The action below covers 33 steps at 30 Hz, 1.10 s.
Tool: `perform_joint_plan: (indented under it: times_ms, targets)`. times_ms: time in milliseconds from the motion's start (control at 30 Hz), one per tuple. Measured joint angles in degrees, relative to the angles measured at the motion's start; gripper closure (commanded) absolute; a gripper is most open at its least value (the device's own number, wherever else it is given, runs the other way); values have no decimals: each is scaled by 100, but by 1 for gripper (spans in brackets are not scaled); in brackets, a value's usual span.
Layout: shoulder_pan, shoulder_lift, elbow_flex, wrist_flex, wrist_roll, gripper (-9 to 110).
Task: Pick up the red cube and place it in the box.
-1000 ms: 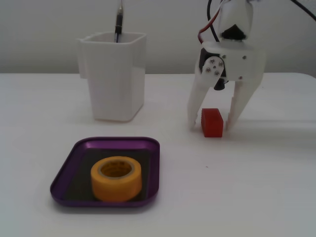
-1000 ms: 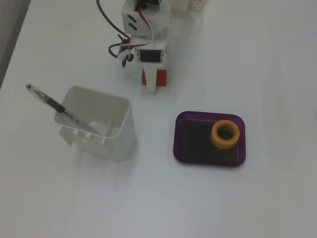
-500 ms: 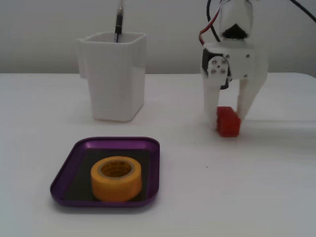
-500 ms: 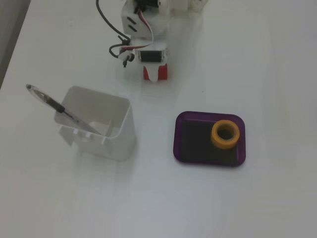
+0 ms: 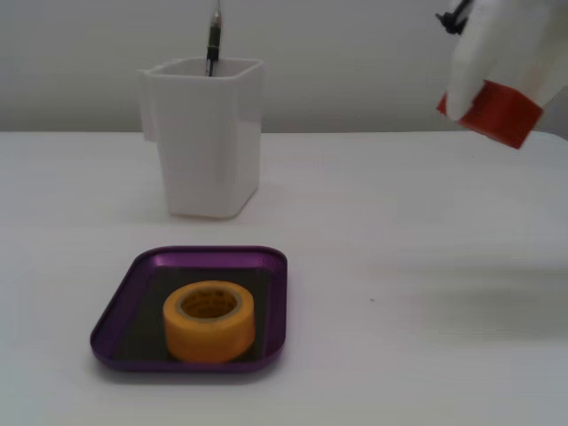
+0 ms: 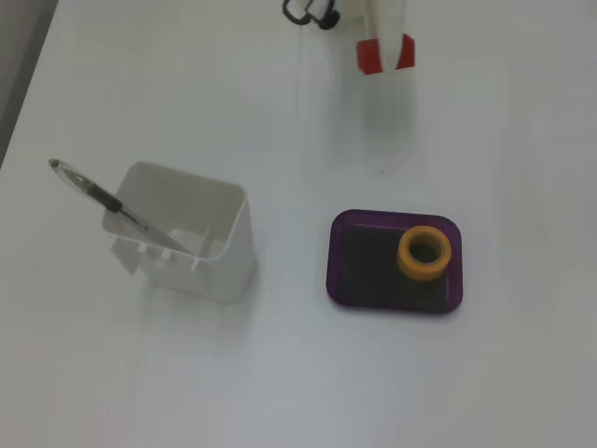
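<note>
Gripper (image 5: 497, 102), smooth white plastic, clamps red cube (image 5: 493, 114) w/ block clear of table (image 5: 399, 355). Box (image 5: 124, 297): glossy purple rim, dark floor, holds yellow tape roll (image 5: 209, 320).

Gripper (image 5: 497, 106) motion-blurred at upper right of one fixed view, cut by top and right edges; fingers smear into a white blob, jaw gap unreadable. Red cube (image 5: 493, 113) blurred too, upper part covered by a white finger. In another fixed view the gripper (image 6: 384, 47) is cut by the top edge, and a finger hides the middle of the cube (image 6: 369, 55). Pen (image 5: 213, 40) top cropped, lower part hidden in white container (image 5: 206, 142). Yellow tape roll (image 5: 209, 319) covers part of the box (image 5: 124, 306) floor.
</note>
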Motion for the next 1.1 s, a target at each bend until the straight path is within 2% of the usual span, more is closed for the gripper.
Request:
perform_joint_plan:
  times_ms: [267,533,667,867,1100]
  targets:
    - [-158,413,1688,-2373,1002,102]
    - [-9,-1415,1582,-4289,1354,102]
    - [589,-2689,932,-4685,1354,102]
    - [923,-4482,-308,-4746,1354,102]
    - [958,-5344,-1055,-4746,1354,102]
